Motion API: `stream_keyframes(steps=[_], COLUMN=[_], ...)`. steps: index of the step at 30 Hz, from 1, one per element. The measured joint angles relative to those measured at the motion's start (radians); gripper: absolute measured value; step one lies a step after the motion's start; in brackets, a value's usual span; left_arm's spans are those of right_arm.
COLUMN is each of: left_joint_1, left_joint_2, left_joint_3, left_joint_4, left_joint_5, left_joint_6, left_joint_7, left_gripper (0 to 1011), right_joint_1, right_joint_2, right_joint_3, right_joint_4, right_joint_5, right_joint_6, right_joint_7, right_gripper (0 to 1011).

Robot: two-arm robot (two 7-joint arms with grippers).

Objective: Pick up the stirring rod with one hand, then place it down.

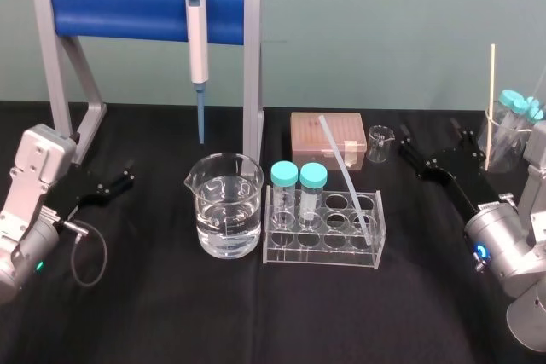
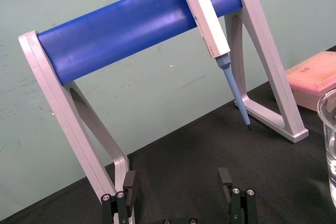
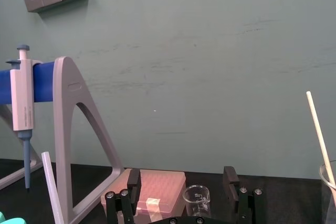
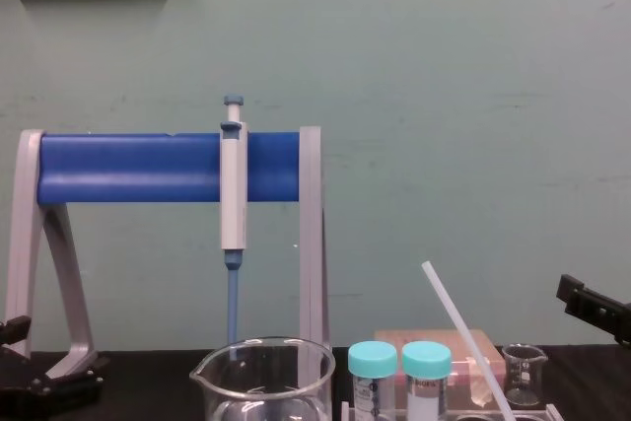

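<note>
The right gripper [image 1: 431, 138] rests low over the black table [image 1: 153, 313], fingers spread wide with nothing between them [image 3: 181, 182]. The rod [image 1: 345, 172] is well to its left and nearer the robot. It stands tilted in the clear rack [image 1: 324, 249], its foot in a right-hand hole and its top leaning back toward the tip box [image 1: 328, 138]. A small beaker [image 1: 379, 142] sits just beside the gripper's left fingertip, with the tip box touching or nearly touching it beyond. Both lie between the gripper and the rod's top. Past the rod, two teal-capped vials [image 1: 299, 181] stand in the rack's left holes, then a large beaker [image 1: 224, 215] of water. To the gripper's right a thin stick [image 1: 491, 108] leans in a glass.

The left gripper [image 1: 128, 176] lies far off, released and empty [image 2: 177, 182], near the foot of the stand [image 1: 153, 2] that holds the pipette [image 1: 197, 40].
</note>
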Motion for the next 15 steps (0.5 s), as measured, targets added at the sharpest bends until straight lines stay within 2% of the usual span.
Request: stream_keyframes(steps=[15], left_joint_1=[0.0], left_joint_2=[0.0], left_joint_3=[0.0], left_joint_4=[0.0], left_joint_5=[0.0], left_joint_6=[0.0], left_joint_7=[0.0], left_gripper=[1000], right_joint_1=[0.001], right_joint_2=[0.001], right_joint_3=[-0.002], right_joint_4=[-0.001], right_joint_5=[0.002], right_joint_6=[-0.003], right_joint_7=[0.003], right_gripper=[1003])
